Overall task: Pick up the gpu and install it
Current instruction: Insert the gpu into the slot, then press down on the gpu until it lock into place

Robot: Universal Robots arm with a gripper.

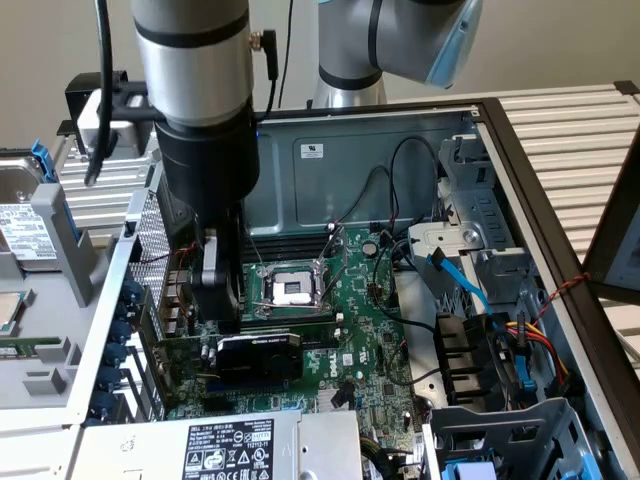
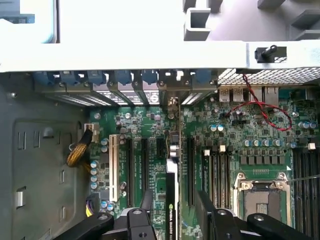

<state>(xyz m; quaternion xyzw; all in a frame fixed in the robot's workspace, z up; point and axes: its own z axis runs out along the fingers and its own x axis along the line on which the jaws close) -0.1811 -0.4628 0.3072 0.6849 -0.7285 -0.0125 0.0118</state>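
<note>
The gpu (image 1: 258, 356) stands on edge in an expansion slot of the green motherboard (image 1: 372, 335), its black fan shroud facing the exterior view's near side and its bracket end toward the case's rear wall. My gripper (image 1: 222, 318) hangs just above the card's bracket end. In the wrist view the gpu (image 2: 171, 215) shows edge-on as a thin strip running between the slots. The gripper (image 2: 175, 196) is open, with one black finger on each side of the card and a gap between each finger and it.
The open computer case (image 1: 500, 150) lies on a slatted table. An empty CPU socket (image 1: 293, 290) sits beside the card. Blue and multicoloured cables (image 1: 470, 290) and drive bays crowd the exterior view's right. A power supply (image 1: 220, 450) is in front, and a hard drive (image 1: 20, 215) lies outside at the left.
</note>
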